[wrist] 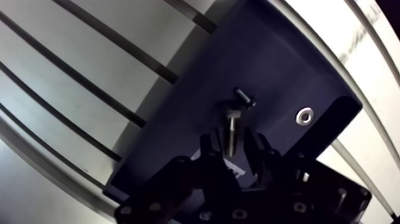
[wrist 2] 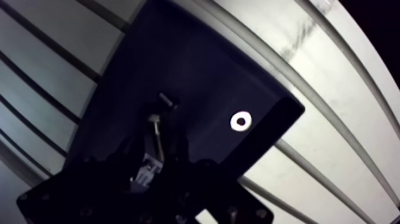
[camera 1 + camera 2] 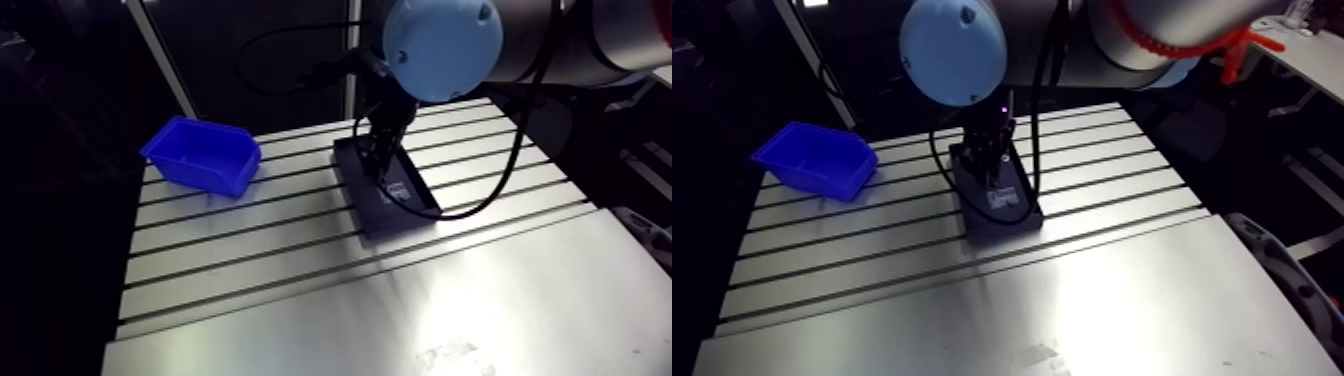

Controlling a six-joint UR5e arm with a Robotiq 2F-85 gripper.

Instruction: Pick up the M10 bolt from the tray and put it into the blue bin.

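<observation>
A silver bolt (image 1: pixel 232 124) lies flat on the black tray (image 1: pixel 280 59), its head pointing away from my gripper (image 1: pixel 232 144). The gripper is low over the tray and open. One finger stands on each side of the bolt's shank, with a narrow gap on both sides. In the arm view the tray (image 3: pixel 392 215) sits mid-table under the wrist. The blue bin (image 3: pixel 203 153) stands at the table's far left corner, well away from the tray, and looks empty from here.
A small dark bolt (image 1: pixel 244 97) lies just ahead of the silver bolt's head. A shiny washer (image 1: pixel 305 115) rests on the tray beside the gripper. The slotted table (image 3: pixel 250 250) stretches between tray and bin, and a smooth plate (image 3: pixel 400 320) lies nearer.
</observation>
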